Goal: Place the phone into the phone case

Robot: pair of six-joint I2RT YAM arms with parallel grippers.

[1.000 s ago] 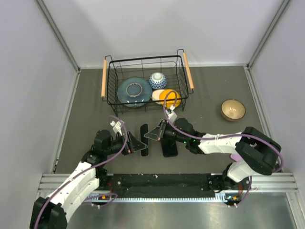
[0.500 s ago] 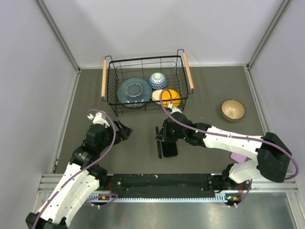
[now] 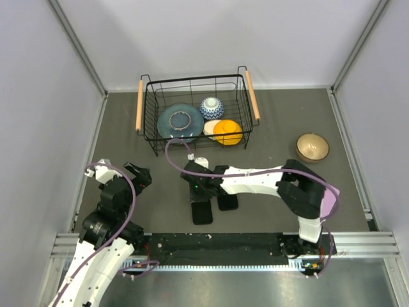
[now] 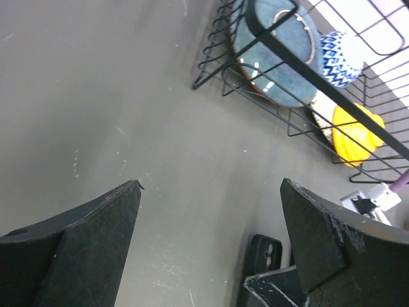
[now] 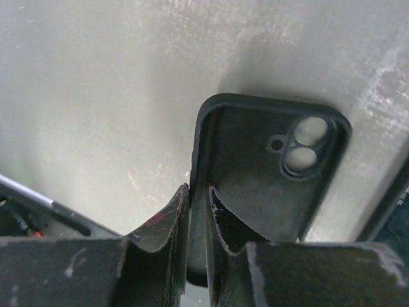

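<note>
Right tool (image 5: pixel 198 189) straddles phone case (image 5: pixel 255 185) wall (wrist view only).

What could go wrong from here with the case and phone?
1. The right gripper straddles a side wall of the phone case; pulling away carelessly could drag or flip it.
2. The phone lies right beside the case, partly under the right arm; a sweep might knock it.
3. The left gripper hangs open, far off, so nothing braces the case against sliding.
</note>
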